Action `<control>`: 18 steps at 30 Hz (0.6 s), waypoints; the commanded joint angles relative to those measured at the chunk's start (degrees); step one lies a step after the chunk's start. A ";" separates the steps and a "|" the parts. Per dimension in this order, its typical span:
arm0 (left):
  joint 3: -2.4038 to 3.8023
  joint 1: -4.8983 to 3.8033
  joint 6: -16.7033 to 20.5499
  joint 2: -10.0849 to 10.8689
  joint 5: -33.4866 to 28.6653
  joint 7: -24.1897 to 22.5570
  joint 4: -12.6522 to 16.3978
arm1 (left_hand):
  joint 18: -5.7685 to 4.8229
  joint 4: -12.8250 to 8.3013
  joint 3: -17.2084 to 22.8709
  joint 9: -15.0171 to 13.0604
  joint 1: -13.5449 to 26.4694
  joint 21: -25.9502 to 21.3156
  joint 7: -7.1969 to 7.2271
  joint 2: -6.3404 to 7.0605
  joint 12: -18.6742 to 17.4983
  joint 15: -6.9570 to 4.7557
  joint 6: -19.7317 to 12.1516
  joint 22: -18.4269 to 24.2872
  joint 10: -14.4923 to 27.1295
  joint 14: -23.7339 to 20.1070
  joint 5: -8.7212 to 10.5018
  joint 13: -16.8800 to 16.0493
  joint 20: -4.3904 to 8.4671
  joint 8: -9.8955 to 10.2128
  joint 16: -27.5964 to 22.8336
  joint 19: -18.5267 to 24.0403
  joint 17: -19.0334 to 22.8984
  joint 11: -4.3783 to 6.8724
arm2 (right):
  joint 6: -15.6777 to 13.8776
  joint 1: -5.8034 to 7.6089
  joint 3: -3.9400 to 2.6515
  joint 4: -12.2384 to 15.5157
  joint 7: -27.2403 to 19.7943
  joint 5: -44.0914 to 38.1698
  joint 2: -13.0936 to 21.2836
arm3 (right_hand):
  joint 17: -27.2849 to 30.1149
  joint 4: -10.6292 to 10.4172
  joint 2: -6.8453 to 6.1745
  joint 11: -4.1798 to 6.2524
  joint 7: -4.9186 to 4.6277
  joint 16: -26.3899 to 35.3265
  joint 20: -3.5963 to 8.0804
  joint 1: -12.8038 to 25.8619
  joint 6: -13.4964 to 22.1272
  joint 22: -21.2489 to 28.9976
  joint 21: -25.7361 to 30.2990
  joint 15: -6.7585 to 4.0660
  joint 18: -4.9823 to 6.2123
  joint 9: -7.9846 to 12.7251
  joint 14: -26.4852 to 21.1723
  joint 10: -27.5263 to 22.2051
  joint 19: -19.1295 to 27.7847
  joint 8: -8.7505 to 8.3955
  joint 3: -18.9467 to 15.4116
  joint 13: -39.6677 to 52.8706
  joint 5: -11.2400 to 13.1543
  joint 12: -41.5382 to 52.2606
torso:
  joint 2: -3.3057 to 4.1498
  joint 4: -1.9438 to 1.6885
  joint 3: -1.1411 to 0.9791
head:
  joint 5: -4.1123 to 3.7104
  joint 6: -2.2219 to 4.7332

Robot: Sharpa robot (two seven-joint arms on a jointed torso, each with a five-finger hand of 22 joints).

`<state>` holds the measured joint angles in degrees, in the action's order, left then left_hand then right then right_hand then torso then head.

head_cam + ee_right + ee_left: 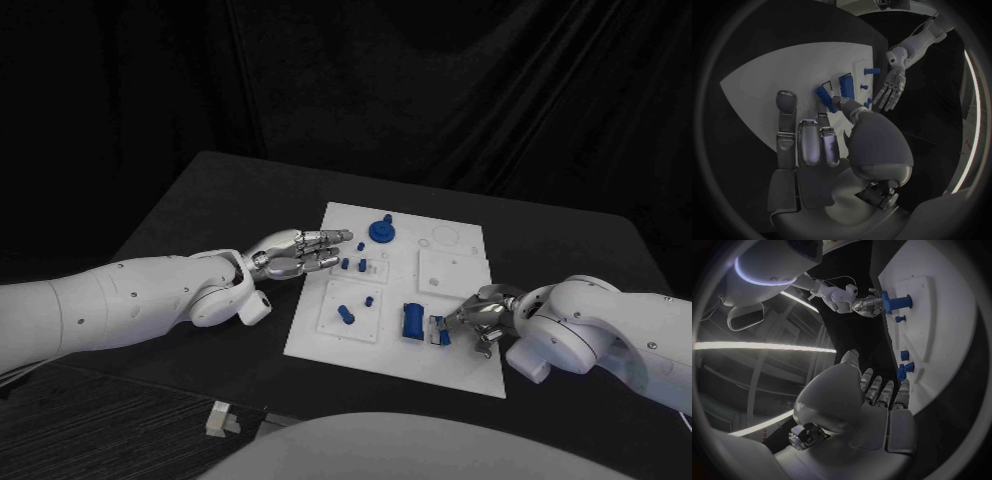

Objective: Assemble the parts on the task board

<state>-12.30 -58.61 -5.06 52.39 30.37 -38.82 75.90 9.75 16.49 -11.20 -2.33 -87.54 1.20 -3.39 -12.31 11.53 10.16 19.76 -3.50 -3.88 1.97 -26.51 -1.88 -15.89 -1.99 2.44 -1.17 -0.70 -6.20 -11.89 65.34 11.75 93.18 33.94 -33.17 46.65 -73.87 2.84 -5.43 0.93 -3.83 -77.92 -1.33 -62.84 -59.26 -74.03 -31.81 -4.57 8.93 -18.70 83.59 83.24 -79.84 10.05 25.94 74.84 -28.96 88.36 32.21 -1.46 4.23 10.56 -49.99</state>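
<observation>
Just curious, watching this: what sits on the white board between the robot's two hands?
In the head view, small blue pegs and a short blue piece lie on the board between the left hand and right hand.

The left hand (299, 250) hovers over the board's left edge, fingers stretched out together, holding nothing. The right hand (477, 322) sits at the board's right edge, fingertips pinching a part.

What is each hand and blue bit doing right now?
left hand: open, over the board's left edge, holding nothing.
right hand: fingers closed on a blue part, holding it.
round blue part: flat on the task board.
small blue parts: on the board, untouched.
</observation>
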 commanded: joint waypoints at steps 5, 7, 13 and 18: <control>0.05 0.24 -1.04 -0.24 -0.42 -9.45 -0.06 | -0.09 -0.51 -0.07 0.19 -0.93 -0.18 -0.28 0.15 0.69 0.78 -0.03 -0.20 0.30 0.00 -0.96 0.04 -0.44 -0.12 0.84 -0.06 -0.22 -0.43 | 1.19 -0.15 0.07 -0.22 1.00 0.61 0.04 | 0.31 -0.33 1.00 0.52 0.82 -0.17 0.02 1.41 -1.75 -3.86 0.94 -0.47 0.00 -4.40 3.27 5.43 0.10 4.59 3.81 13.19 -0.54 -0.23 | 0.01 -0.03 0.00 | -0.15 -0.01; 0.05 0.27 -1.07 -0.27 -0.42 -9.45 -0.09 | -0.09 -0.51 -0.07 0.19 -0.93 -0.18 -0.28 0.15 0.69 0.78 -0.03 -0.20 0.30 0.00 -0.96 0.04 -0.44 -0.12 0.84 -0.06 -0.22 -0.43 | 1.23 -0.15 0.06 -0.21 1.01 0.64 0.08 | 0.33 -0.31 1.05 0.54 0.84 -0.16 0.03 1.39 -1.76 -3.86 0.91 -0.48 0.00 -4.44 3.26 5.43 0.09 4.62 3.84 13.20 -0.56 -0.22 | 0.01 -0.01 0.00 | 0.02 -0.01; 0.05 0.33 -1.10 -0.30 -0.42 -9.43 -0.08 | -0.14 -0.53 0.03 0.20 -1.04 -0.16 -0.32 0.11 0.64 0.87 -0.09 -0.24 0.32 0.03 -1.01 0.05 -0.48 -0.12 0.90 -0.08 -0.23 -0.42 | 1.59 -0.10 0.06 -0.22 1.10 1.38 0.49 | 0.41 -0.24 1.10 0.57 0.87 -0.10 0.04 1.34 -1.77 -3.86 0.92 -0.50 0.00 -4.50 3.25 5.43 0.09 4.68 3.89 13.20 -0.59 -0.22 | 0.01 0.01 -0.02 | 0.40 -0.01; 0.05 0.35 -1.08 -0.22 -0.42 -9.40 -0.08 | -0.14 -0.53 0.03 0.20 -1.04 -0.16 -0.32 0.11 0.64 0.87 -0.09 -0.24 0.32 0.03 -1.01 0.05 -0.48 -0.12 0.90 -0.08 -0.23 -0.42 | 1.98 -0.02 0.06 -0.21 1.13 2.23 0.82 | 0.40 -0.16 1.13 0.59 0.89 -0.10 0.05 1.28 -1.75 -3.84 1.00 -0.52 0.02 -4.55 3.25 5.43 0.10 4.71 3.94 13.20 -0.61 -0.23 | 0.03 0.01 0.00 | 0.48 -0.01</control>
<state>-12.30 -58.35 -5.57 52.21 30.37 -38.82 75.74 9.76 16.49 -11.20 -2.33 -87.54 1.20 -3.40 -12.31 11.53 10.18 19.75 -3.51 -3.80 1.97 -26.52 -1.87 -15.90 -1.99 2.44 -1.17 -0.70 -6.29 -10.99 65.36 11.75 93.02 33.95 -31.95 47.36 -73.86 2.84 -5.43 0.94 -3.83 -77.91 -1.33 -62.84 -59.25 -74.03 -31.81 -4.58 8.94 -18.78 83.60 83.25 -79.84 10.38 25.94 74.84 -28.95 88.36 32.22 -1.46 4.22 11.00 -49.99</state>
